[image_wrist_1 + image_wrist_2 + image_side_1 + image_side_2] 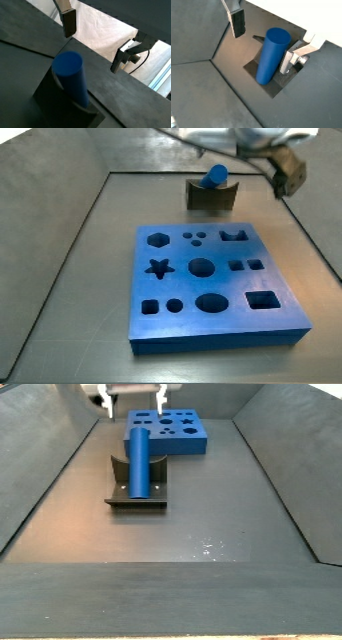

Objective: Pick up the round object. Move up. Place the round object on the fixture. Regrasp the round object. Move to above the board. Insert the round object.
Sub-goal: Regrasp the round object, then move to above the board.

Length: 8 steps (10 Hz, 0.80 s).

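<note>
The round object, a plain blue peg [215,174], stands tilted in the notch of the fixture [210,198], its upper end free. It also shows in both wrist views [72,76] [273,56] and in a side view [138,460]. My gripper [131,400] is open and empty, just above the peg's upper end. In both wrist views its fingers [68,23] [238,23] stand wide apart and touch nothing; the peg's end lies closer to one finger [292,59]. The board [187,288], a thick blue slab with shaped holes, lies flat beside the fixture.
Grey sloping walls [54,474] enclose the dark floor on both sides. The fixture's base plate [135,501] lies on the floor in front of the board [167,431]. A white sheet [107,30] shows beyond the walls.
</note>
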Tool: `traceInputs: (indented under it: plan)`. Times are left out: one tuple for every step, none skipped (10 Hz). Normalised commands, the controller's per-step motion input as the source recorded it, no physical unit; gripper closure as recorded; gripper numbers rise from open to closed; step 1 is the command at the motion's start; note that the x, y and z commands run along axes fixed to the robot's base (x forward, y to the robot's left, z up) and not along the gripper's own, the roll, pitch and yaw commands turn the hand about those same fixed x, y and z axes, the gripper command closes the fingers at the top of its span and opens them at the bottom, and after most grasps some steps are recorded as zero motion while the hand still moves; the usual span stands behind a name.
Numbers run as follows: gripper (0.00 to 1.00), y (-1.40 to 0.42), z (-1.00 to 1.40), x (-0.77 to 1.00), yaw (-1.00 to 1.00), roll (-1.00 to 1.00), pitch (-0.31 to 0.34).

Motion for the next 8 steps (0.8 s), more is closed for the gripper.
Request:
traceInputs:
  plan:
    - [0.0, 0.01, -0.84, 0.1, -0.02, 0.07, -0.043]
    - [0.0, 0.0, -0.68, 0.09, -0.02, 0.07, -0.024]
    - [0.0, 0.0, -0.51, 0.09, -0.01, 0.07, -0.006]
    - [0.0, -0.01, -0.36, 0.09, -0.01, 0.07, 0.009]
    - [1.0, 0.0, 0.0, 0.0, 0.0, 0.0, 0.0]
    - [1.0, 0.16, 1.0, 0.13, -0.07, 0.03, 0.007]
    - [1.0, 0.15, 1.0, 0.13, -0.07, 0.02, 0.006]
    - [1.0, 0.13, 1.0, 0.09, -0.06, 0.01, 0.027]
